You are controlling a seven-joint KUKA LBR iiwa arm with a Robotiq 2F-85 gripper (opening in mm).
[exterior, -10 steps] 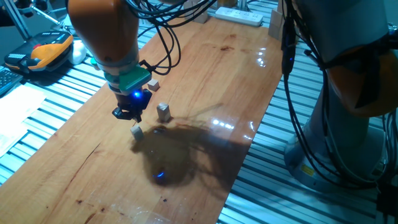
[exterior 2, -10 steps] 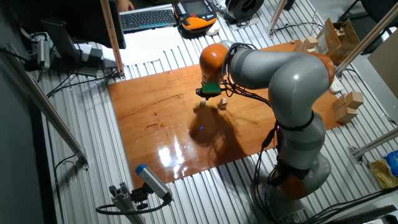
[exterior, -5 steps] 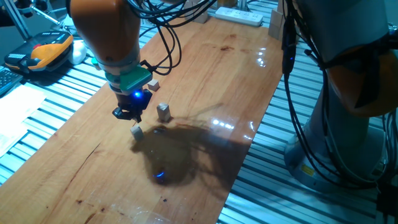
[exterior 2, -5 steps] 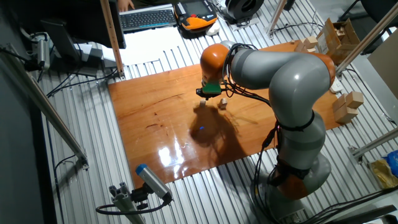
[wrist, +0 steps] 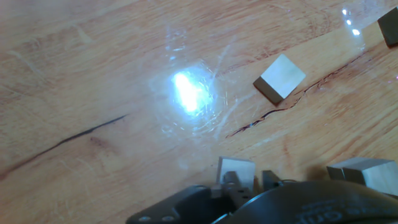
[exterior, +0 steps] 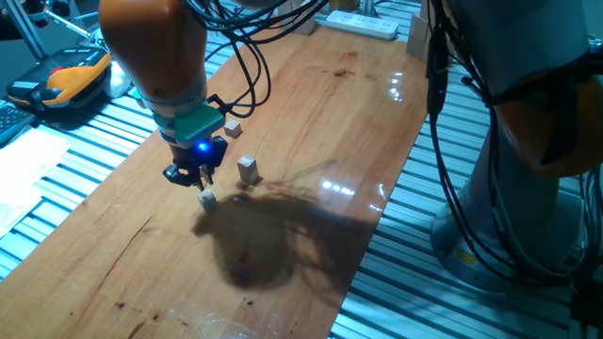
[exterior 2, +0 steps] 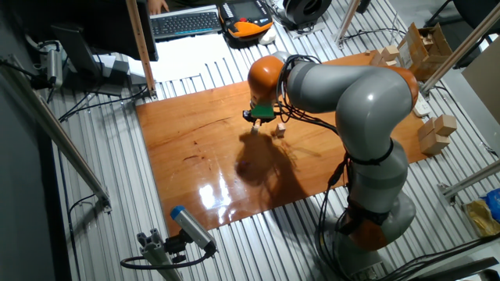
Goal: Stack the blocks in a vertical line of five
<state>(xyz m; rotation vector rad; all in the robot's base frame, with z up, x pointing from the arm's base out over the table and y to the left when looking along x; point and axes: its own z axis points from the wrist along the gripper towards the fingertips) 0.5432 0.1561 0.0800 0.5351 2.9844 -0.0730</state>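
My gripper (exterior: 193, 179) hangs low over the wooden table (exterior: 311, 122), with its fingers slightly apart and nothing held. A small pale cube (exterior: 207, 198) lies just below and beside the fingertips; in the hand view it is the cube (wrist: 236, 169) right at the gripper (wrist: 247, 182). A short stack of cubes (exterior: 248, 168) stands to the right, also seen in the hand view (wrist: 367, 173). One loose cube (exterior: 232, 127) lies behind the gripper. The hand view shows another loose cube (wrist: 279, 78) ahead. In the other fixed view the gripper (exterior 2: 255, 123) is beside the stack (exterior 2: 279, 129).
An orange and black device (exterior: 75, 75) and a white power strip (exterior: 363, 24) lie off the board's far edges. Larger wooden blocks (exterior 2: 436, 133) sit at the right. The robot's grey body (exterior 2: 375, 117) and its cables overhang the board. Ribbed metal surrounds the board.
The gripper has shifted slightly left toward the near cube. The blue light spot on the board has gone. The cubes have not moved.
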